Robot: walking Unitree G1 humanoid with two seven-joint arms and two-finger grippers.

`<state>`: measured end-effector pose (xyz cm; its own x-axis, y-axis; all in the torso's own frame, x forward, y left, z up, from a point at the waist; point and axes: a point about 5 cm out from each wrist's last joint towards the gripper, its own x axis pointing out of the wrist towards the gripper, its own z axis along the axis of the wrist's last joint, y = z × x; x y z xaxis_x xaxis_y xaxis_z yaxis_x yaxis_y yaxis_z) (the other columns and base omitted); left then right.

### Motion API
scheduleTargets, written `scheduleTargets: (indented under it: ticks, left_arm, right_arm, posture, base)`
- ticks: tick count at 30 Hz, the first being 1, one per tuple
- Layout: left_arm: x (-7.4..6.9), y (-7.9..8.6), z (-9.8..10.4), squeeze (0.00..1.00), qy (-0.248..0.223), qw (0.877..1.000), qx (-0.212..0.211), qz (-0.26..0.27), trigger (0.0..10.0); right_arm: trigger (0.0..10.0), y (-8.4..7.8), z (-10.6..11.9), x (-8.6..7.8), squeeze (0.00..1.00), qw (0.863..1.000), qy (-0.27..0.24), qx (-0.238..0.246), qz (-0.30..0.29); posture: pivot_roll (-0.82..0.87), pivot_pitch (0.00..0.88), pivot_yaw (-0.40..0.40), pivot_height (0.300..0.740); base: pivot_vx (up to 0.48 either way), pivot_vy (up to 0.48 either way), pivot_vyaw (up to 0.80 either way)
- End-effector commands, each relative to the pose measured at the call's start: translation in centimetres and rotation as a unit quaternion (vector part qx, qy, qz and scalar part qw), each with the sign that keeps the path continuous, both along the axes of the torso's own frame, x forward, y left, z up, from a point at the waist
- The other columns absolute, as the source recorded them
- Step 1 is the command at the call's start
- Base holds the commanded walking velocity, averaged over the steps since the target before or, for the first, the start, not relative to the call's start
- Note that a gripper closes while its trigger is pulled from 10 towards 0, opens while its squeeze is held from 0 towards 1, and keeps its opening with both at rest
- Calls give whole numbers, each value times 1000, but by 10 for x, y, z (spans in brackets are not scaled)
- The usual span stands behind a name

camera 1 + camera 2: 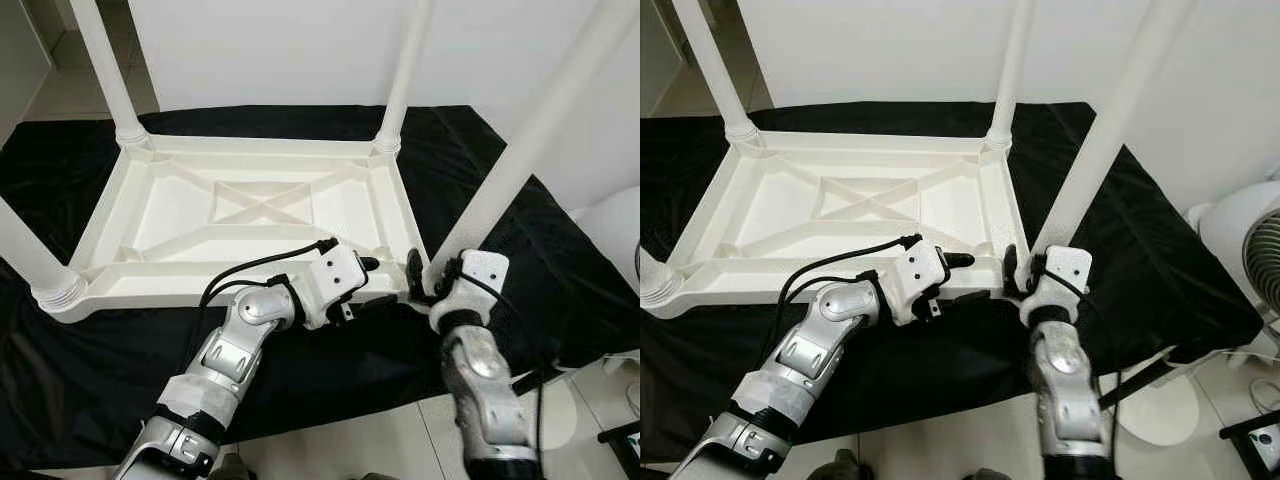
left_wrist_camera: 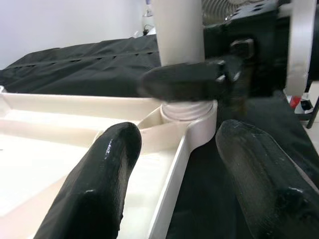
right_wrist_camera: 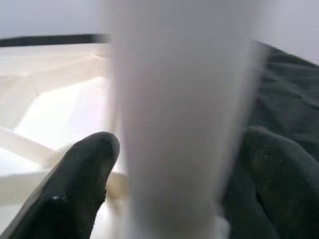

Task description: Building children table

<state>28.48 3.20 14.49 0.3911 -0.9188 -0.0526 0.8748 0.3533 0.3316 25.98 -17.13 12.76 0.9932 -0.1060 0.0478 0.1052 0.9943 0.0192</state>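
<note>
The white plastic table (image 1: pixel 180 272) lies upside down on a black cloth, with its legs pointing up. My right gripper (image 1: pixel 430 272) is at the base of the near-right leg (image 1: pixel 520 150), open around it. In the right wrist view the leg (image 3: pixel 174 124) stands blurred between both fingers (image 3: pixel 75 189). My left gripper (image 1: pixel 368 285) is open at the table's near rim, just left of that corner. In the left wrist view its fingers (image 2: pixel 94 179) straddle the rim, and beyond them the leg's threaded base (image 2: pixel 187 112) sits in its socket.
Black cloth (image 1: pixel 540 270) covers the low platform under the table. The other legs rise at the far left (image 1: pixel 105 70), far right (image 1: pixel 405 70) and near left (image 1: pixel 30 255). A white fan (image 1: pixel 1250 250) stands on the floor at the right, against a white wall.
</note>
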Motion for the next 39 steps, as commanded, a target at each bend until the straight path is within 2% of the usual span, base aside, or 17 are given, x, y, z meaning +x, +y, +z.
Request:
scheduleTargets:
  ticks: [1, 3, 5, 8, 13, 14, 17, 18, 19, 20, 21, 22, 23, 27, 35, 36, 39]
  left_arm:
    - [0, -1, 0, 0, -3, 1000, -8, 26, 10000]
    - [0, -1, 0, 0, -3, 1000, -8, 25, 10000]
    - [0, -1, 0, 0, -3, 1000, -8, 25, 10000]
    - [1, -2, 0, 0, -2, 1000, -8, 24, 10000]
    - [1, -2, 0, 0, -3, 1000, -8, 23, 10000]
    - [1, -2, 1, 0, -3, 1000, -7, 22, 10000]
    - [1, -2, 1, 0, -4, 1000, -7, 21, 10000]
    - [2, -2, 2, 0, -5, 1000, -7, 22, 10000]
    - [2, -2, 2, 0, -5, 1000, -7, 22, 10000]
    - [3, -2, 2, 0, -7, 1000, -7, 22, 10000]
    - [3, -2, 2, 0, -7, 1000, -7, 22, 10000]
    - [3, -2, 3, 0, -8, 1000, -7, 24, 10000]
    - [4, -2, 3, 0, -10, 1000, -7, 24, 10000]
    - [4, -2, 4, 0, -11, 1000, -7, 26, 10000]
    - [4, -2, 4, 0, -11, 1000, -9, 27, 10000]
    - [4, -2, 4, 0, -12, 1000, -9, 27, 10000]
    - [3, -3, 4, 0, -12, 1000, -9, 25, 10000]
  right_arm:
    - [10000, -1, 2, -2, 0, 1000, -7, 3, 10]
    - [10000, -16, 2, -7, 0, 998, -7, -17, 64]
    - [10000, -16, 2, -7, 0, 998, -7, -17, 64]
    - [10000, -30, 5, -4, 0, 992, -9, -49, 116]
    - [10000, -32, 6, -2, 0, 989, -8, -53, 137]
    - [10000, -31, 7, 3, 0, 985, -6, -59, 161]
    - [10000, -29, 7, 8, 0, 980, -4, -68, 185]
    - [8745, -26, 7, 13, 0, 975, 1, -75, 212]
    - [8745, -26, 7, 13, 0, 975, 1, -75, 212]
    - [4275, -23, 5, 17, 0, 969, 9, -79, 234]
    - [4275, -23, 5, 17, 0, 969, 9, -79, 234]
    - [0, -20, 2, 20, 0, 964, 17, -80, 254]
    - [0, -19, 0, 21, 0, 959, 25, -79, 272]
    - [0, -19, -4, 21, 0, 956, 31, -80, 281]
    - [0, -23, -11, 19, 0, 958, 43, -83, 272]
    - [10000, -25, -11, 19, 0, 960, 44, -82, 264]
    - [10000, -26, -11, 19, 0, 963, 45, -77, 255]
  posture:
    - [4, 0, -31, 740]
    - [-4, 0, -30, 740]
    - [-4, 0, -30, 740]
    - [-5, 0, -26, 740]
    - [-5, 0, -23, 740]
    - [-3, 0, -21, 740]
    - [-1, 0, -21, 740]
    - [4, 0, -22, 740]
    - [4, 0, -22, 740]
    - [7, 0, -24, 740]
    - [7, 0, -24, 740]
    - [15, 0, -30, 740]
    - [15, 0, -30, 740]
    - [20, 0, -34, 740]
    - [18, 0, -33, 740]
    - [17, 0, -32, 740]
    - [16, 0, -32, 740]
  base:
    - [0, 0, 0]
    - [0, 0, 0]
    - [0, 0, 0]
    - [0, 0, 0]
    - [0, 0, 0]
    - [0, 0, 0]
    - [0, 0, 0]
    - [0, 0, 0]
    - [0, 0, 0]
    - [0, 0, 0]
    - [0, 0, 0]
    - [0, 0, 0]
    - [0, 0, 0]
    - [0, 0, 0]
    - [0, 0, 0]
    - [0, 0, 0]
    - [0, 0, 0]
